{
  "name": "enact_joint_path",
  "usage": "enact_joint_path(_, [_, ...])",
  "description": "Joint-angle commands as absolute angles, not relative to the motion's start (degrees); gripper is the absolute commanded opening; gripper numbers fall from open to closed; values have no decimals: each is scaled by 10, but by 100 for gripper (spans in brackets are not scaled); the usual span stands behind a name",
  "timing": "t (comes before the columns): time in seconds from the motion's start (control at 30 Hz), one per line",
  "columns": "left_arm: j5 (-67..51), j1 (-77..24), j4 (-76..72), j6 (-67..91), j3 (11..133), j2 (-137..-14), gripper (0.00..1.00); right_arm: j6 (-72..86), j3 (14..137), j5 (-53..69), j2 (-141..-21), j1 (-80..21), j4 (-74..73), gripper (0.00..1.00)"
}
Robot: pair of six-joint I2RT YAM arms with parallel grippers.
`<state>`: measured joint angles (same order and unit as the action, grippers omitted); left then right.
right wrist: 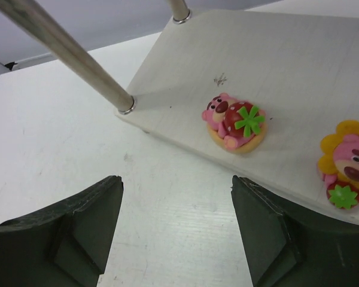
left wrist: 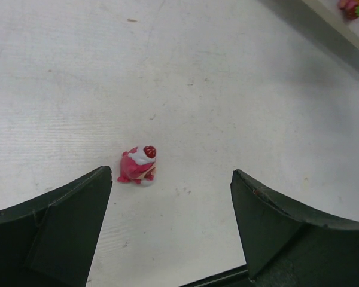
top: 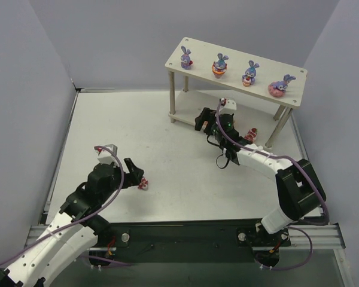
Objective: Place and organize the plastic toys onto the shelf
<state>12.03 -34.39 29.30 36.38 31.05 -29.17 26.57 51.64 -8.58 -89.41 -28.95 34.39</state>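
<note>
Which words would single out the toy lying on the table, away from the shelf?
On the white table, look ahead of the left gripper. There lies a pink-and-red toy with a white patch, the only toy not on the wooden shelf.

3 grey walls (top: 167,36) enclose a white tabletop (top: 167,155).

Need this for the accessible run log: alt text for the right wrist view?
Two pink bear toys sit on the shelf's lower board: the strawberry bear mid-frame, the yellow-petalled bear at the right edge. The right gripper is open and empty over the white table.
</note>
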Motion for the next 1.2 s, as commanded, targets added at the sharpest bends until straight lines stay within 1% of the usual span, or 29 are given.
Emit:
enact_joint_path(0.0, [231, -370, 254, 441, 281, -326, 88, 271, 485, -56, -850, -309, 373, 74])
enact_joint_path(0.07, [270, -392, 254, 464, 274, -340, 85, 267, 474, -54, -832, -326, 366, 74])
enact_joint_path(0.1, [290, -420, 259, 488, 273, -356, 85, 263, 469, -67, -826, -334, 354, 74])
enact_joint_path(0.13, [335, -439, 266, 501, 272, -365, 85, 257, 469, -109, -813, -357, 339, 74])
enact_joint_path(0.2, [378, -492, 272, 537, 274, -394, 84, 249, 470, -138, -800, -374, 290, 74])
enact_joint_path(0.27, [429, -523, 270, 555, 277, -417, 84, 252, 461, -169, -775, -395, 264, 74])
enact_joint_path(0.33, [472, -556, 281, 587, 292, -459, 84, 271, 443, -175, -747, -403, 251, 73])
enact_joint_path(0.43, [520, -575, 319, 635, 317, -524, 84, 296, 417, -169, -711, -412, 222, 73])
enact_joint_path(0.57, [548, -583, 339, 689, 345, -619, 83, 309, 397, -159, -675, -423, 200, 72])
enact_joint_path(0.77, [555, -595, 333, 721, 379, -694, 76, 318, 387, -155, -650, -427, 171, 71])
enact_joint_path(0.93, [555, -596, 333, 744, 366, -697, 74, 322, 381, -148, -646, -427, 168, 71])
enact_joint_path(1.03, [556, -596, 327, 760, 349, -690, 70, 323, 376, -142, -645, -426, 170, 71])
enact_joint_path(1.07, [558, -596, 320, 756, 345, -688, 64, 324, 375, -141, -644, -427, 171, 71])
enact_joint_path(1.17, [557, -594, 287, 737, 330, -693, 61, 324, 372, -137, -642, -426, 169, 70])
